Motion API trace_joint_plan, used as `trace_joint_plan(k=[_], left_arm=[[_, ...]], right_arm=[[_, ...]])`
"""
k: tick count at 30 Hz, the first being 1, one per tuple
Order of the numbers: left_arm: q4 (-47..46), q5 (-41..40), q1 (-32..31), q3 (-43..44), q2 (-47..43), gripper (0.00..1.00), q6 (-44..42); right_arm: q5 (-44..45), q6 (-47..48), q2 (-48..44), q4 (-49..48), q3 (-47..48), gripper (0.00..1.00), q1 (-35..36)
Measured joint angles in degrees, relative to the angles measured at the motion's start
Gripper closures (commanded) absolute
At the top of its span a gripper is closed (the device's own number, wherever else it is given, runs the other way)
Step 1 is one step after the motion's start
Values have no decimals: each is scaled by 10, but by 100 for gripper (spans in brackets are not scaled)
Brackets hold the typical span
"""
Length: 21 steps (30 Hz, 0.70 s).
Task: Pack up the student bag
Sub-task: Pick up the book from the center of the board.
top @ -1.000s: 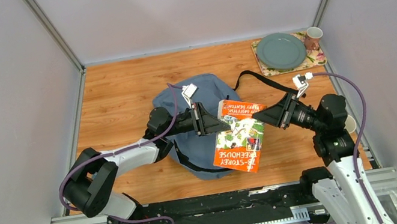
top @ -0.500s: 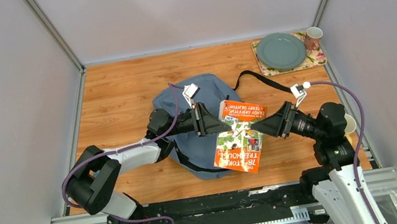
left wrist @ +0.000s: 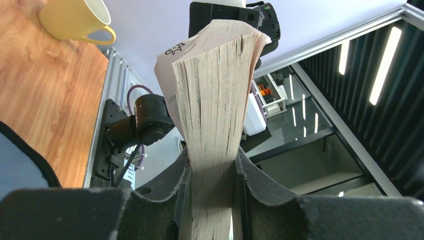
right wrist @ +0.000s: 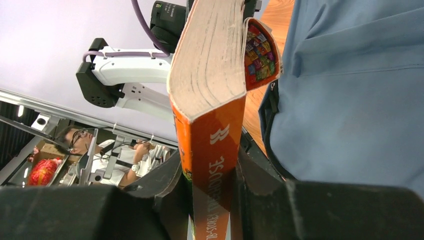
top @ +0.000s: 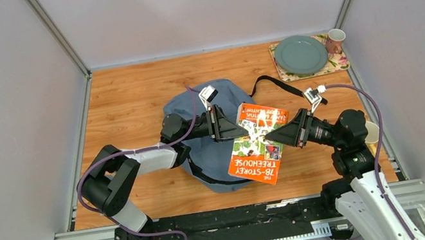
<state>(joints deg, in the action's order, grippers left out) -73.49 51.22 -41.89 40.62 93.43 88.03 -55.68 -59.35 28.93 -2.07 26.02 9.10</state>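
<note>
The grey-blue student bag (top: 207,143) lies on the table's middle, a black strap (top: 275,83) trailing to the right. An orange paperback book (top: 257,142) is held tilted above the bag's right edge. My left gripper (top: 229,129) is shut on the book's page edge (left wrist: 212,150). My right gripper (top: 279,137) is shut on the book's orange spine (right wrist: 215,175). The bag also shows in the right wrist view (right wrist: 350,90). I cannot see the bag's opening.
A floral placemat (top: 341,62) at the back right holds a green plate (top: 300,54) and a brown cup (top: 334,41). A yellow mug (left wrist: 75,20) stands on the wood near the right arm's base. Grey walls enclose the table.
The book has tilted slightly, with both grippers still on it. The left gripper barely moved and the right gripper moved in to the left.
</note>
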Motion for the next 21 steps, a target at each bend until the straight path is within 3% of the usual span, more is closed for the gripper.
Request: trace_joint_plan(k=[4,12,15,17,21], left_arm=[[-4,1,3,0,0,44,5],[5,2,-4,0,0,41,8],[10,2,-3,0,-2,47,3],[18,1,-3,-1,-8,62,-14],[82,-10,-2,-4,-54,64,-78]], right_arm=[[18,3,6,-6,0,100,18],[23,48,27,35,11,99,33],[27,78,45,70,34,97,37],[29,105,61,103,60,96,40],[25,165,105,163,120,96,47]])
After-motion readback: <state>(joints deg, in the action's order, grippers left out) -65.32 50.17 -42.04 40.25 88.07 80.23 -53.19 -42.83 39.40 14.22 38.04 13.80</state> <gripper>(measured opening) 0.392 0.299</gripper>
